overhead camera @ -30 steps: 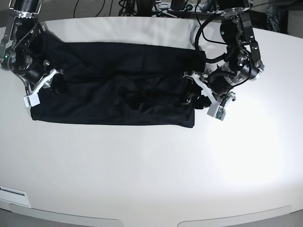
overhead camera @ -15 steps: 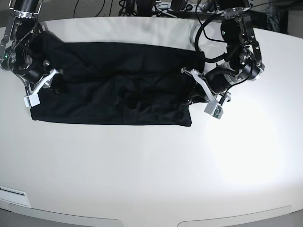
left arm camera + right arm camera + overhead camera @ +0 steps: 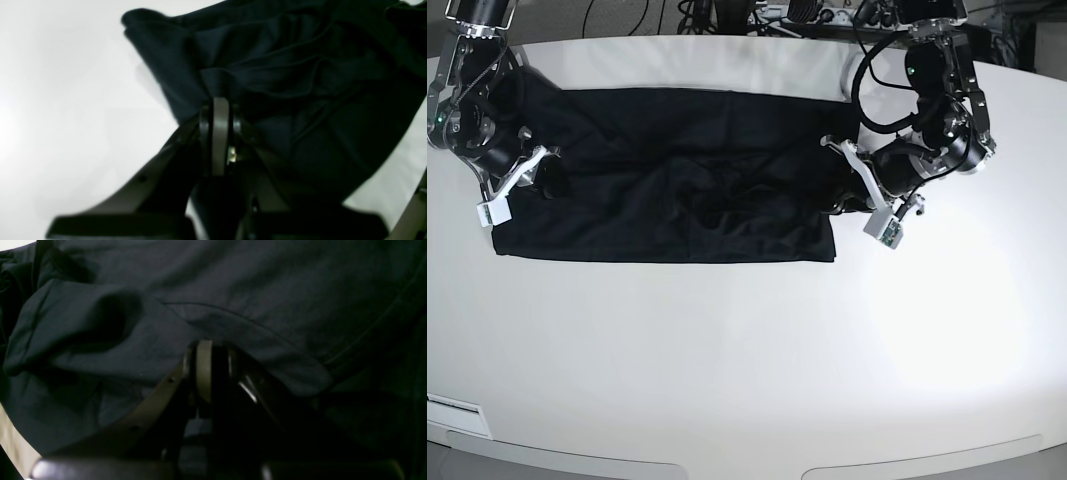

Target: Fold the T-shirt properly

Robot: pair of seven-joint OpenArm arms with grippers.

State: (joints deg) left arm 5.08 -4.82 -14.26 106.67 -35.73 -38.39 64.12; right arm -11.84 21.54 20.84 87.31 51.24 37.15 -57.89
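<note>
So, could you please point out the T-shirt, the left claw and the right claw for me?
T-shirt [image 3: 667, 200]: base view, middle of the spread black fabric.
left claw [image 3: 218, 100]: left wrist view, tips pinched shut on the T-shirt.
right claw [image 3: 208, 343]: right wrist view, tips closed on a fold.

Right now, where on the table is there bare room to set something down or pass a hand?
The table is bare across the whole near half, in front of the T-shirt, and at far right past the left gripper. It is crowded along the shirt's two ends, where the left gripper and right gripper grip fabric.
</note>
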